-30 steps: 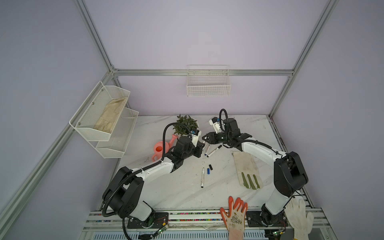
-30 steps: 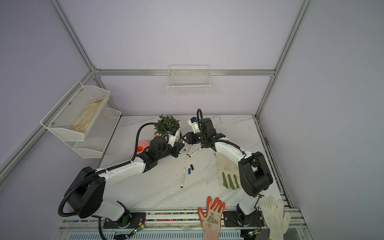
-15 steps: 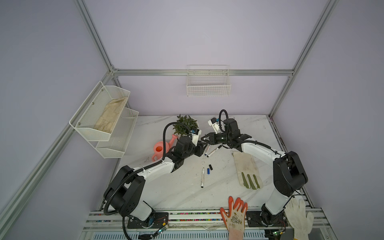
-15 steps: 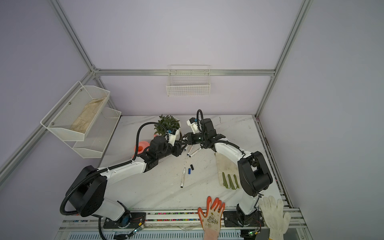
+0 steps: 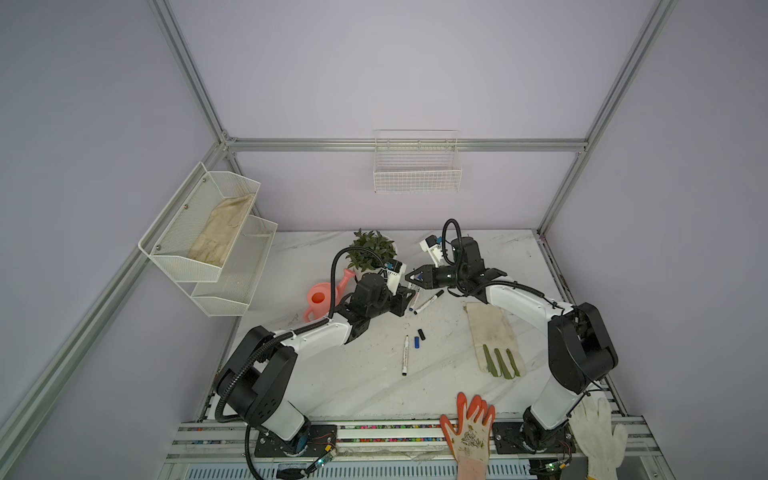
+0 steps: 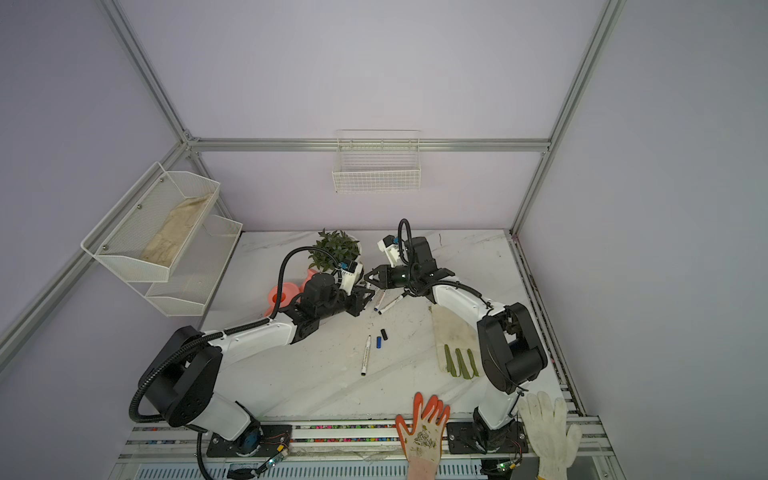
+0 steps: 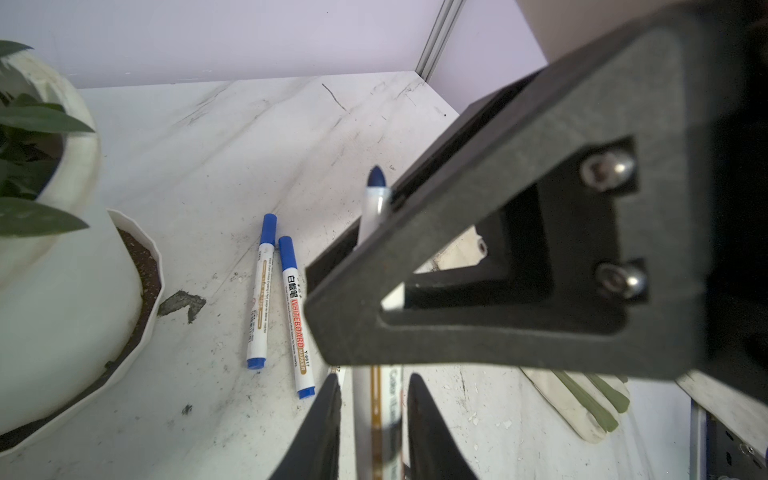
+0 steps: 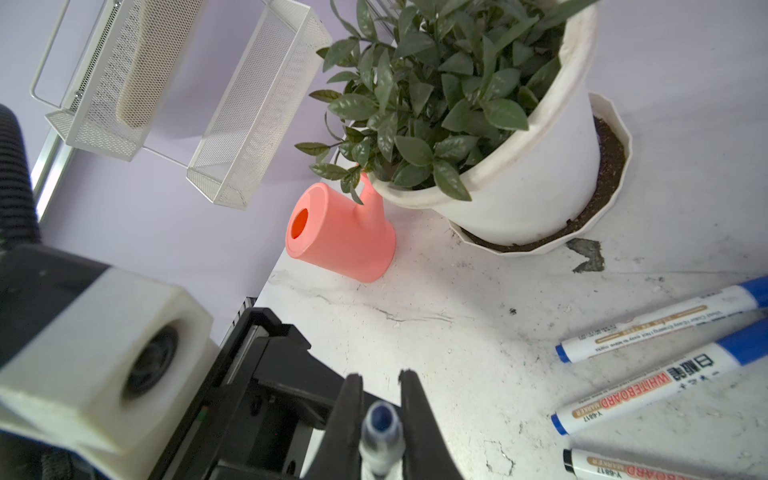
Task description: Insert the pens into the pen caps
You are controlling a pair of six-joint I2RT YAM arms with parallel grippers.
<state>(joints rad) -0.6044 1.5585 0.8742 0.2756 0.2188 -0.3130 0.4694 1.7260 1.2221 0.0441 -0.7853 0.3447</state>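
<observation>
Both arms meet above the rear half of the worktop (image 5: 353, 386), just in front of the potted plant (image 8: 519, 174).

Right pincer (image 8: 380, 384) is clamped on the blue-nibbed pen (image 7: 372, 216) just behind the nib. On its wrist cam I'm looking straight down the bare nib, with the fingers (image 8: 351, 407) pressed on either side of the collar.

Left pincer (image 7: 374, 384) straddles the same pen further down the barrel. I see a thin gap between one finger (image 7: 328, 415) and the barrel, so I can't tell if it's grasping or just sitting loosely around it.

The pen is off the worktop, bridging the two pincers, nib end toward the right pincer.

On the worktop below them:
- Two blue-capped pens (image 7: 261, 291) lie side by side near the plant's saucer.
- A black-ended pen (image 5: 429, 300) lies just beside those two.

Nearer the front, well apart from that group:
- A lone pen (image 5: 405, 356) lies flat.
- A loose blue cap (image 5: 417, 342) and a loose black cap (image 5: 422, 334) sit just beside its far end. Neither touches it as far as I can make out.

The pink watering can (image 8: 340, 241) sits beside the pot. A work glove (image 5: 492, 332) lies flat on the worktop under the right arm.
</observation>
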